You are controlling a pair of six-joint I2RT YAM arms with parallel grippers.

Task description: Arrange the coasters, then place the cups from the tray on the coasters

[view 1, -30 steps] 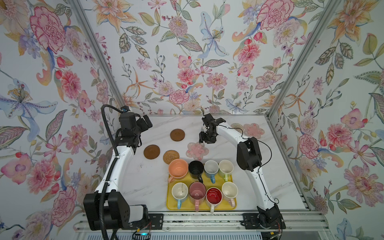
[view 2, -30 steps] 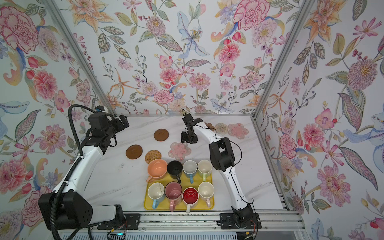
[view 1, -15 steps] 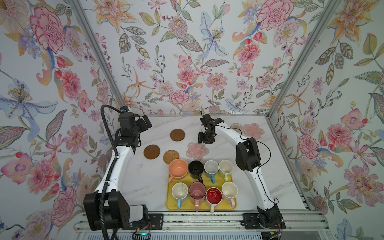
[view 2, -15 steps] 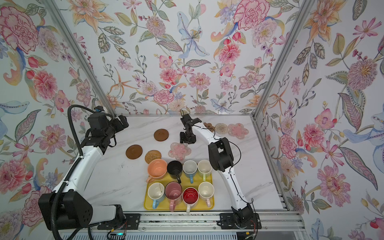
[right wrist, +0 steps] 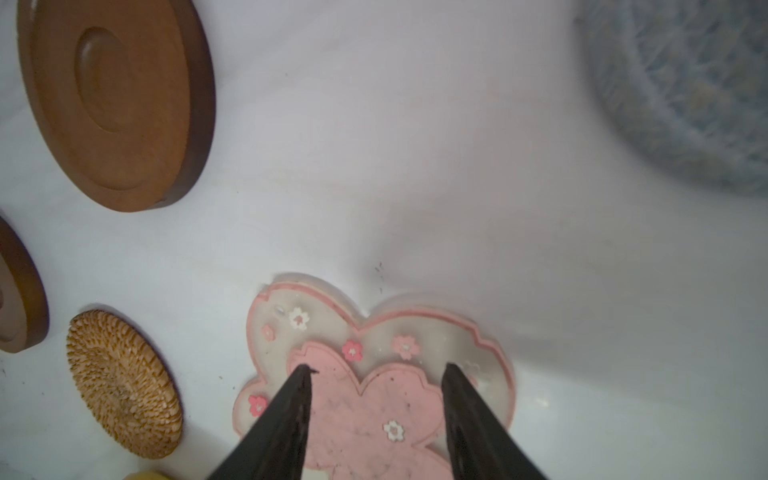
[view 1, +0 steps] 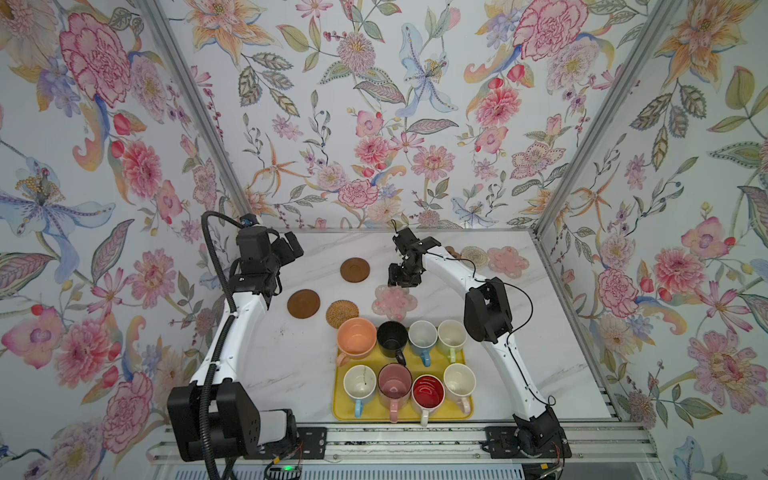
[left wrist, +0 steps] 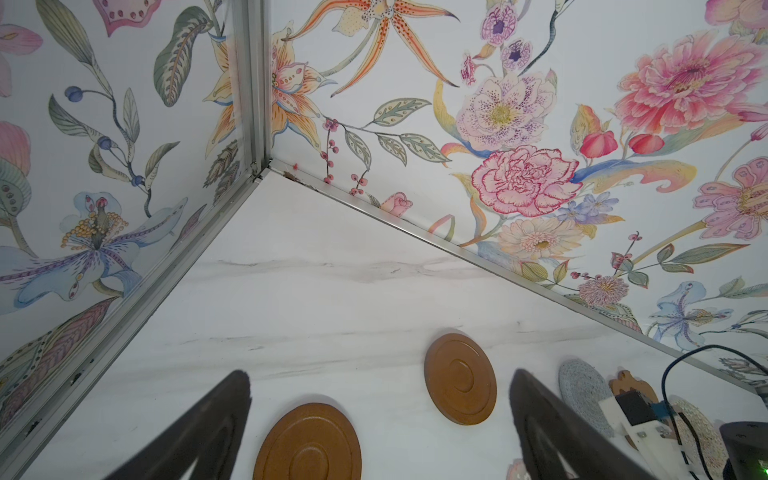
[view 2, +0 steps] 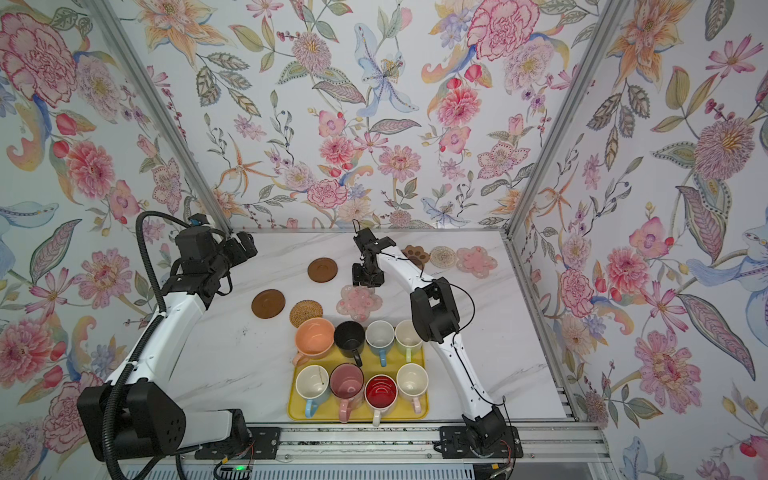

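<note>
Right gripper (right wrist: pixel 378 367): parted above flat pink flower coaster (right wrist: pixel 411 332), just beyond yellow tray (view 1: pixel 340 413) | left gripper (left wrist: pixel 381 373): spread wide, empty

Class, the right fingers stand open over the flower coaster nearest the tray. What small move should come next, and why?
Probably lower the right gripper and close it on that flower coaster. The near flower coaster already lies flat, not gripped, while the paw coaster and clear coaster sit bunched at the far edge.
</note>
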